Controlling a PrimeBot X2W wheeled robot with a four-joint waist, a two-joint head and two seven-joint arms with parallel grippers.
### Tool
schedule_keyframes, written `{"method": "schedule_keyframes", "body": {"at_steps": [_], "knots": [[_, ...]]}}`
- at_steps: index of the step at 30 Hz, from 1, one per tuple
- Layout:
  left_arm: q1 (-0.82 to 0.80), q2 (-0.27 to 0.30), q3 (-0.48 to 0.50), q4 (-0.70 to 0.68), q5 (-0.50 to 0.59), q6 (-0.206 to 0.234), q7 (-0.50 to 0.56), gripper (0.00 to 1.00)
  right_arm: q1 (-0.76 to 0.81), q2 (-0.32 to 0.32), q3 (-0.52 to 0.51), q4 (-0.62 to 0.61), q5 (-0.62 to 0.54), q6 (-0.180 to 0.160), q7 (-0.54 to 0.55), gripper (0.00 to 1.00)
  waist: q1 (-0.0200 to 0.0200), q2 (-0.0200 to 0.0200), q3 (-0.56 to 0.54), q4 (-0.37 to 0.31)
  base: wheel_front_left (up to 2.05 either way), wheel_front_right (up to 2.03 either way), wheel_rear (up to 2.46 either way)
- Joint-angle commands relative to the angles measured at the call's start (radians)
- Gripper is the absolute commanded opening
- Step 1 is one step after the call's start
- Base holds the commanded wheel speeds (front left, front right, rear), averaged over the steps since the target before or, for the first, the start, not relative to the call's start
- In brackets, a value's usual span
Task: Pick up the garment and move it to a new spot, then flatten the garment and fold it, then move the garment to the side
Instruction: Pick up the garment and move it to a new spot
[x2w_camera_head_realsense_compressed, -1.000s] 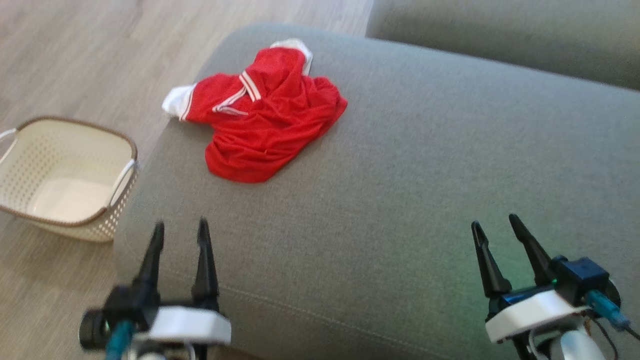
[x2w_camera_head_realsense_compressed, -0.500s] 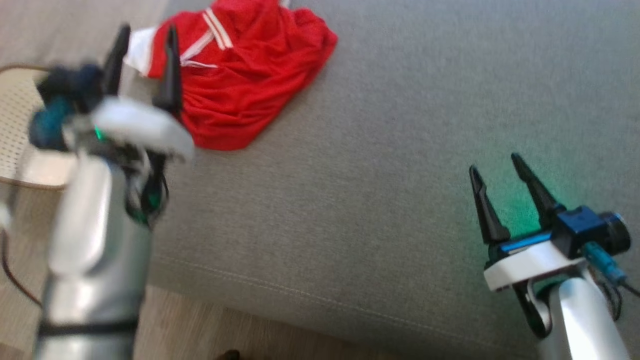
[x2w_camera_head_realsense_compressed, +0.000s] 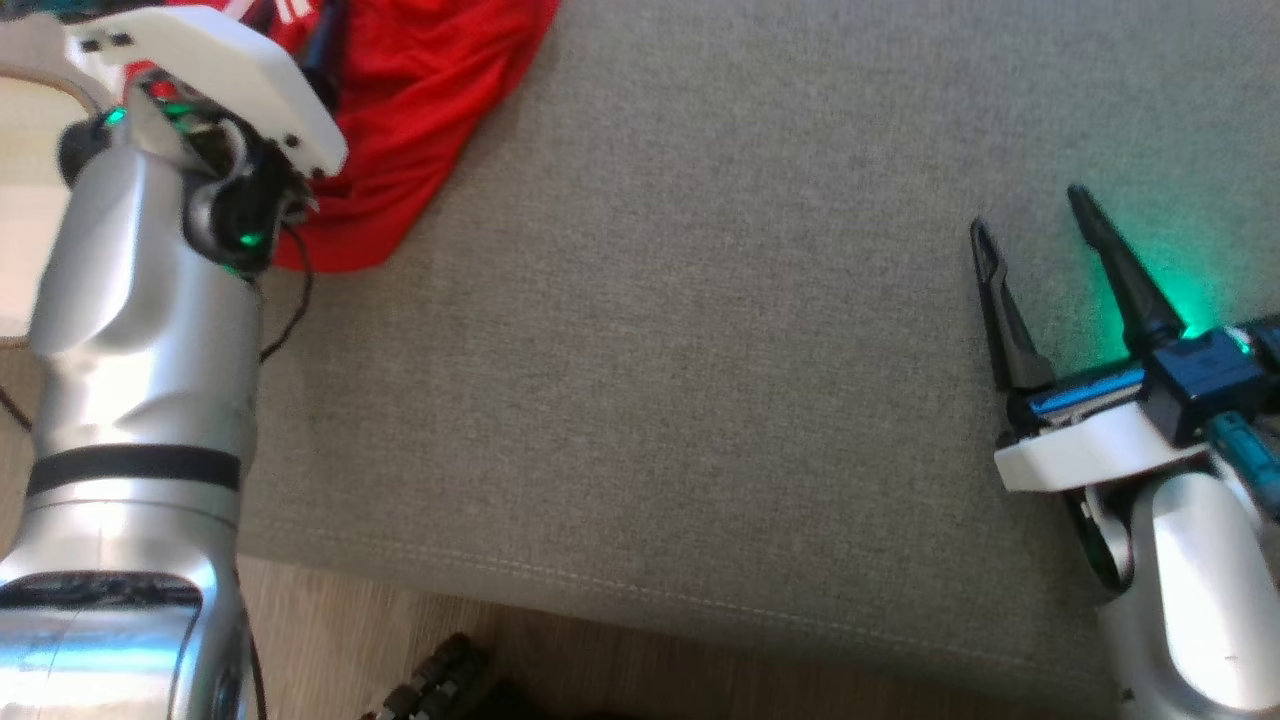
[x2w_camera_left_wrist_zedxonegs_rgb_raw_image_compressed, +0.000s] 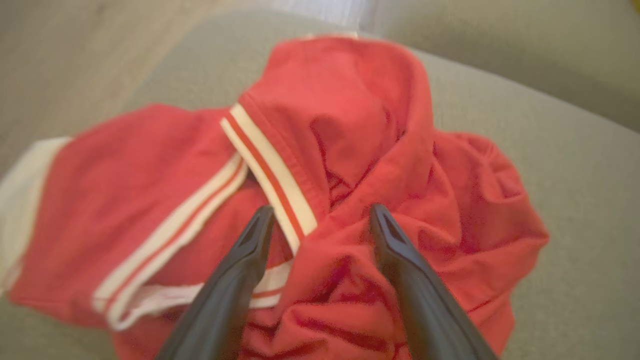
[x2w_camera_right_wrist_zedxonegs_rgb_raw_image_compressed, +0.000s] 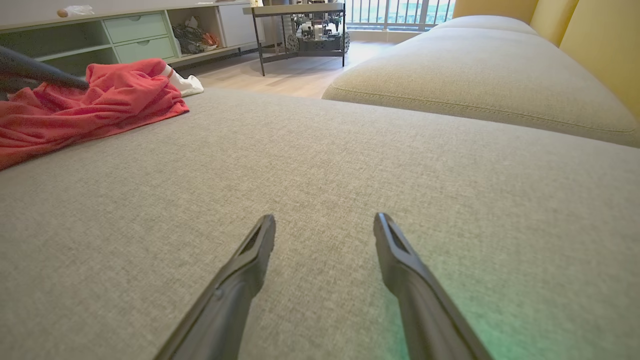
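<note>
Head view, left to right.

Arms: 2. Silver left forearm (x2w_camera_head_realsense_compressed: 140, 330) runs up the left edge of the frame, and its wrist sits over the cloth at upper left.

Garments: 1. A crumpled red mesh garment (x2w_camera_head_realsense_compressed: 430, 90) with white striped trim lies at the upper left, on the grey woven-fabric sofa cushion (x2w_camera_head_realsense_compressed: 650, 350).

Left wrist view: left gripper (x2w_camera_left_wrist_zedxonegs_rgb_raw_image_compressed: 321, 210) has 2 dark fingers spread apart with nothing clamped. They straddle a white-and-red striped band at mid-frame, with red mesh garment (x2w_camera_left_wrist_zedxonegs_rgb_raw_image_compressed: 375, 125) behind them. Cannot tell whether the tips touch the fabric.

Centre of head view: bare cushion. A strip of pale wood floor (x2w_camera_head_realsense_compressed: 330, 620) runs along the bottom edge.

Right of frame: right gripper (x2w_camera_head_realsense_compressed: 1028, 208) has 2 fingers parted and is empty, well apart from the garment. A green glow falls on the fabric beside it.

Right wrist view: cushions: 2. The second grey cushion (x2w_camera_right_wrist_zedxonegs_rgb_raw_image_compressed: 475, 85) is at upper right and the garment (x2w_camera_right_wrist_zedxonegs_rgb_raw_image_compressed: 100, 105) is at far left.
</note>
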Motion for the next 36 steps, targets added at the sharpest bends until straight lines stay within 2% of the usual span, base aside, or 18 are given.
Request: {"method": "schedule_keyframes", "body": {"at_steps": [1,10,11,12,16,18,23,30,36], "knots": [[-0.025,0.046,0.015,-0.021,-0.004,-0.004,0.003,1.00,-0.011,0.000,0.025,-0.031,-0.005,0.000,-0.006,1.00,-0.0002,0.0000,0.029,-0.011,0.00,0.00,0.00],[-0.056,0.036,-0.096,0.126,-0.039,-0.012,-0.007,1.00,-0.033,-0.008,0.045,-0.069,-0.012,0.000,-0.006,1.00,-0.0002,0.0000,0.070,-0.007,0.00,0.00,0.00],[-0.057,0.039,-0.112,0.132,-0.041,-0.012,-0.014,0.44,-0.035,-0.008,0.048,-0.073,-0.012,0.000,-0.006,1.00,-0.0002,0.0000,0.070,-0.007,0.00,0.00,0.00],[-0.059,0.044,-0.125,0.137,-0.044,-0.012,-0.028,0.00,-0.038,-0.008,0.050,-0.077,-0.012,0.000,-0.006,1.00,-0.0002,0.0000,0.068,-0.008,0.00,0.00,0.00],[-0.056,0.068,-0.167,0.147,-0.052,-0.012,-0.112,0.00,-0.043,-0.003,0.062,-0.088,-0.007,0.000,-0.006,1.00,-0.0002,0.0000,0.044,-0.016,0.00,0.00,0.00],[-0.041,0.082,-0.198,0.141,-0.059,-0.012,-0.183,0.00,-0.041,0.003,0.067,-0.096,0.000,0.000,-0.006,1.00,-0.0002,0.0000,0.012,-0.026,0.00,0.00,0.00],[0.017,0.104,-0.254,0.105,-0.087,-0.013,-0.271,0.00,-0.029,0.014,0.068,-0.117,0.022,0.000,-0.006,1.00,-0.0002,0.0000,-0.073,-0.055,0.00,0.00,0.00],[0.137,0.142,-0.317,-0.033,-0.152,-0.013,-0.333,0.00,-0.009,0.019,0.066,-0.156,0.082,0.000,-0.006,1.00,-0.0002,0.0000,-0.208,-0.129,0.00,0.00,0.00],[0.251,0.154,-0.347,-0.221,-0.192,-0.012,-0.319,0.00,0.004,0.020,0.062,-0.199,0.151,0.000,-0.006,1.00,-0.0002,0.0000,-0.289,-0.221,0.00,0.00,0.00]]}}
